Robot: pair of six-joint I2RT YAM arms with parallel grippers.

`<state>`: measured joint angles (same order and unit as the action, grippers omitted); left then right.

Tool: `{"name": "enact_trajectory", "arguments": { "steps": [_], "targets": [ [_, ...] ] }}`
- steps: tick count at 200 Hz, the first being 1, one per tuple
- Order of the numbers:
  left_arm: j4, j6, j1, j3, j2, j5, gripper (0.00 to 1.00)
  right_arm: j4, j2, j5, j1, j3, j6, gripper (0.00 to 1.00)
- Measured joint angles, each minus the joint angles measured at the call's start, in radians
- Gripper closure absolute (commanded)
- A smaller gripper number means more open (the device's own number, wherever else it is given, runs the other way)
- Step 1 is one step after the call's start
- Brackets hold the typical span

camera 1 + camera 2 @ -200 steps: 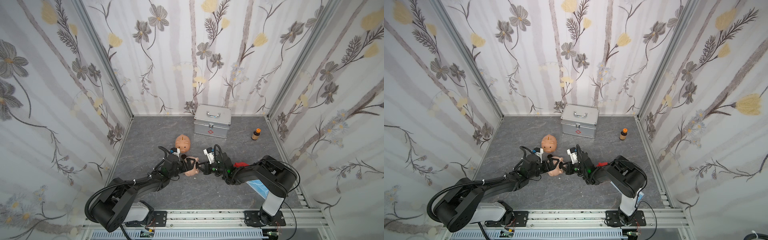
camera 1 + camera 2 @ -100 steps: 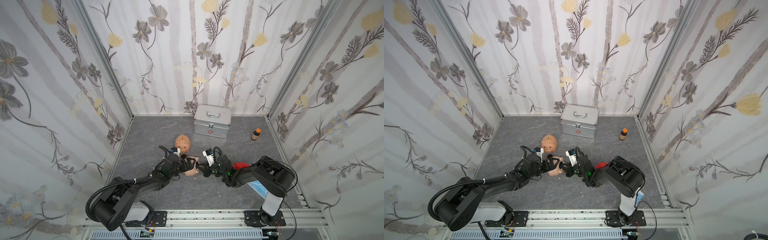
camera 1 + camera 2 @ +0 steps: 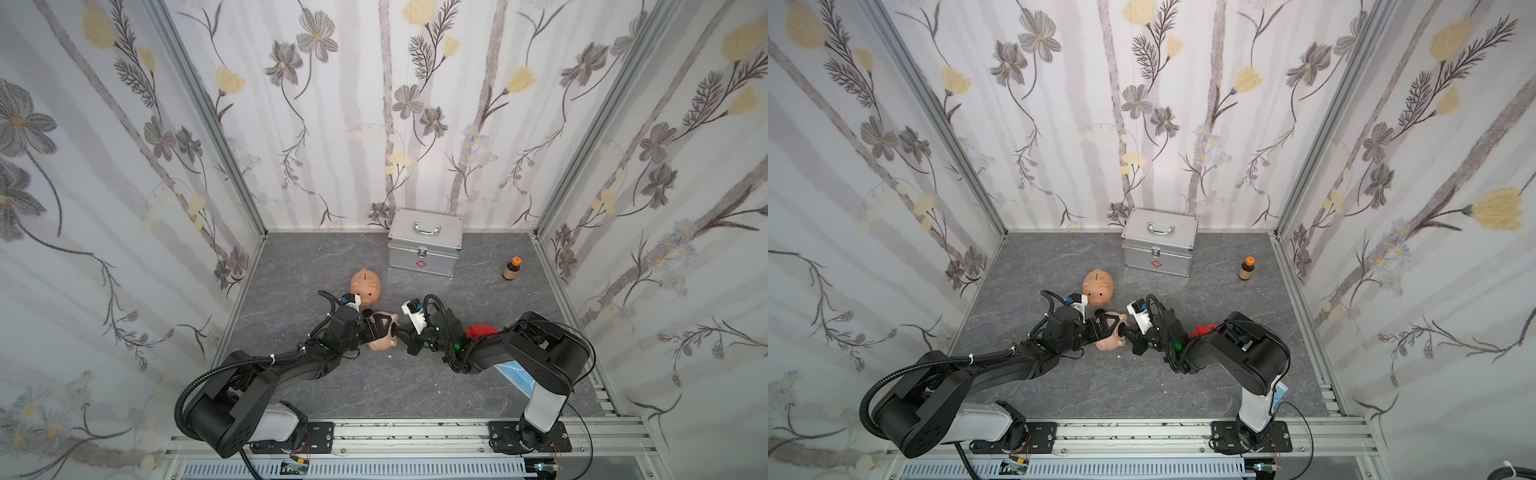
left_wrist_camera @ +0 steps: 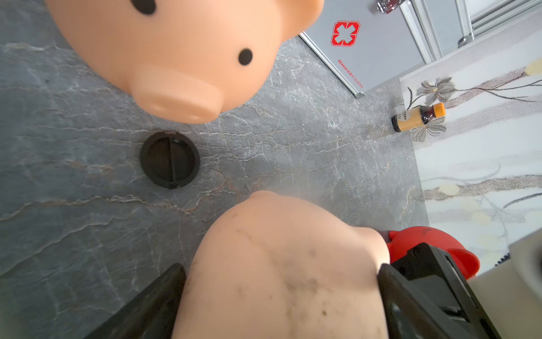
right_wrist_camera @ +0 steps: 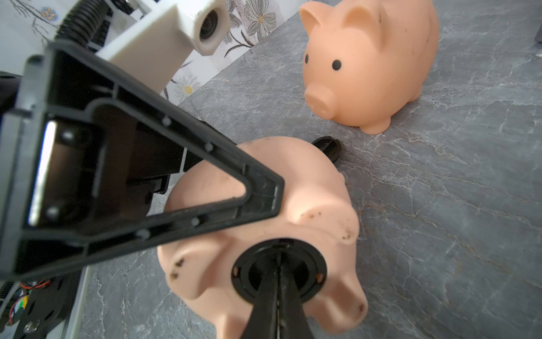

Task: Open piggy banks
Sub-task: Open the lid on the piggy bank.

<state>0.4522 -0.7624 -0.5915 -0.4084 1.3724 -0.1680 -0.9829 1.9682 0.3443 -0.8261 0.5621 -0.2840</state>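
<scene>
1. Claws meet nose to nose over the tipped peach pig [image 5: 316,199], which lies on its side with its belly turned to the right claw [image 5: 278,273].
2. The left claw [image 4: 280,267] is spread wide and grasping that pig. One black finger lies across its flank, the other presses the opposite side, and the body touches both.
3. The right claw is clenched tight, tips buried in the recess of the fitted plug [image 5: 311,278], the black disc seated in the pig's belly between its stubby feet. Whether the tips pinch the plug's ridge is hidden.
4. The held pig sits low over the grey floor [image 3: 316,266]; whether it rests on the floor cannot be told.
5. Just past the left claw's tips, a loose plug [image 4: 170,160] lies flat on the floor, close to the held pig but apart from it.
6. Right behind that plug stands the upright peach pig [image 3: 365,286], on its feet with its snout turned toward the claws. Its coin slot shows on top in both top views.
7. Behind the right claw, beside its wrist, the red pig [image 3: 480,331] peeks out, mostly hidden by the arm.
8. Well beyond both claws, the silver case [image 3: 424,243] sits against the back wall, handle on top and a red cross on its front.
9. Farther off on the right claw's side, a brown bottle [image 3: 512,268] with an orange cap stands upright, well apart from the case.
</scene>
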Motion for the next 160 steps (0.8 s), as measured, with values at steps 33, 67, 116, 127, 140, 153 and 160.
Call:
{"name": "enact_trajectory", "arguments": {
  "steps": [33, 67, 116, 127, 140, 153, 160],
  "targets": [
    [0.005, 0.007, 0.001, 0.000, 0.000, -0.019, 0.00, -0.077, 0.001, -0.025, -0.006, -0.047, 0.112, 1.00],
    [0.007, 0.013, 0.002, -0.001, 0.002, -0.056, 0.00, -0.145, 0.003, -0.047, -0.017, -0.082, 0.220, 1.00],
    [0.010, 0.003, 0.005, -0.005, 0.014, -0.044, 0.00, -0.085, -0.006, -0.062, -0.018, -0.051, 0.309, 1.00],
    [0.013, 0.002, 0.007, -0.006, 0.017, -0.039, 0.00, -0.060, -0.008, -0.066, -0.018, -0.038, 0.324, 1.00],
    [0.018, 0.002, 0.007, -0.006, 0.021, -0.036, 0.00, -0.036, -0.013, -0.067, -0.018, -0.029, 0.347, 1.00],
    [0.023, 0.002, 0.007, -0.006, 0.023, -0.031, 0.00, -0.004, -0.021, -0.070, -0.018, -0.017, 0.376, 1.00],
    [0.024, 0.000, 0.007, -0.006, 0.024, -0.029, 0.00, 0.011, -0.025, -0.072, -0.018, -0.013, 0.389, 1.00]
  ]
}}
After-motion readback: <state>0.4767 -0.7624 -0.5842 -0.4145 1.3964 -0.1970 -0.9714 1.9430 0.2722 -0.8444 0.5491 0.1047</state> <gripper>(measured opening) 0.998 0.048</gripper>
